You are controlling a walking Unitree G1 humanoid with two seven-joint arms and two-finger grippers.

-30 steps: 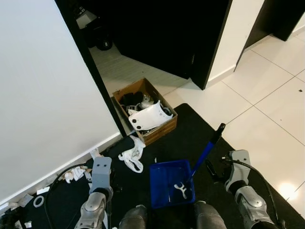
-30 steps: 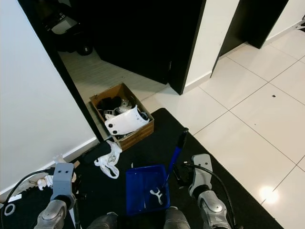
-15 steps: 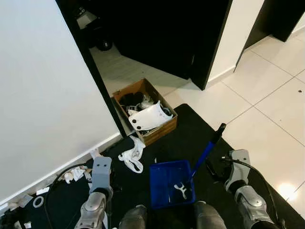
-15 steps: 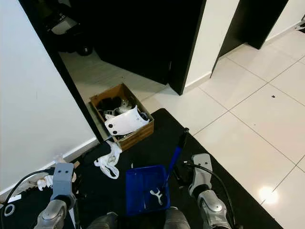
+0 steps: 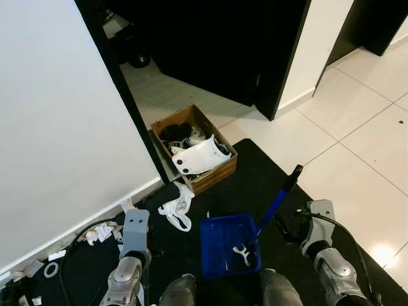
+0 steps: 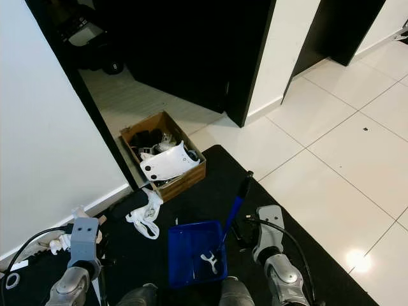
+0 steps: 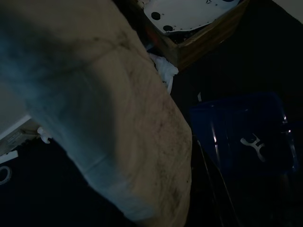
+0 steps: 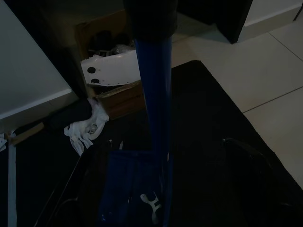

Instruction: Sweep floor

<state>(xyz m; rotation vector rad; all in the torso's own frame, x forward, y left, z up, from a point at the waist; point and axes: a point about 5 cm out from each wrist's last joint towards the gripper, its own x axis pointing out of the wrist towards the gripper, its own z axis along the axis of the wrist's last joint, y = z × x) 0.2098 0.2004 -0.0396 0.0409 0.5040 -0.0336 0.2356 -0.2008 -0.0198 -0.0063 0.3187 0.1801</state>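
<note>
A blue dustpan lies on the black mat in front of my feet, with a white hook-shaped piece in it. Its blue handle, black at the top, leans up to the right. My right gripper sits just right of that handle. In the right wrist view the handle runs between the two dark fingers, which stand well apart. My left arm is low on the left over the mat. Close to the left wrist camera, a blurred beige thing hides much of that view.
A brown cardboard box of odds and ends with a white panel stands at the mat's far edge by a dark doorway. A crumpled white bag lies near it. Paper scraps and a tape roll line the white wall. White tiles spread to the right.
</note>
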